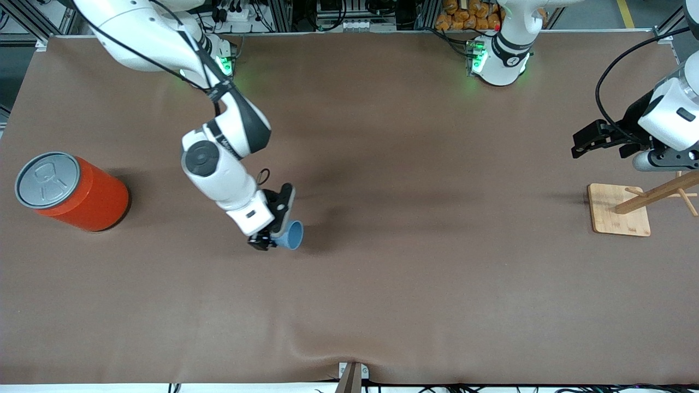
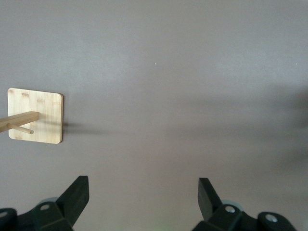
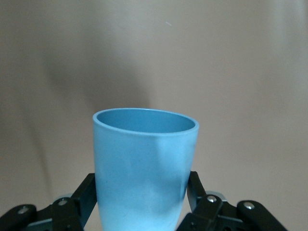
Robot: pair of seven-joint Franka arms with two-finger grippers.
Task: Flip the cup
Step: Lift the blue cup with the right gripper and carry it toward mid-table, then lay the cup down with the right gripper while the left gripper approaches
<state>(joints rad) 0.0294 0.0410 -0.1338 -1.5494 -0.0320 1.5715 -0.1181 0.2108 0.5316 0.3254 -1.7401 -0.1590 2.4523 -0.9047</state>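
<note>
The small light-blue cup (image 1: 290, 235) is held on its side over the middle of the table, its open mouth pointing toward the left arm's end. My right gripper (image 1: 274, 236) is shut on it. In the right wrist view the cup (image 3: 144, 168) fills the space between the two black fingers (image 3: 86, 192), which press on its sides, and its darker blue inside shows at the rim. My left gripper (image 1: 590, 143) is open and empty, up in the air near the wooden stand; it waits. In the left wrist view its fingertips (image 2: 79, 190) stand wide apart over bare table.
A large orange can (image 1: 73, 191) with a grey pull-tab lid stands toward the right arm's end of the table. A wooden peg stand (image 1: 620, 210) on a square base (image 2: 36, 115) stands toward the left arm's end. The table is covered by a brown cloth (image 1: 409, 273).
</note>
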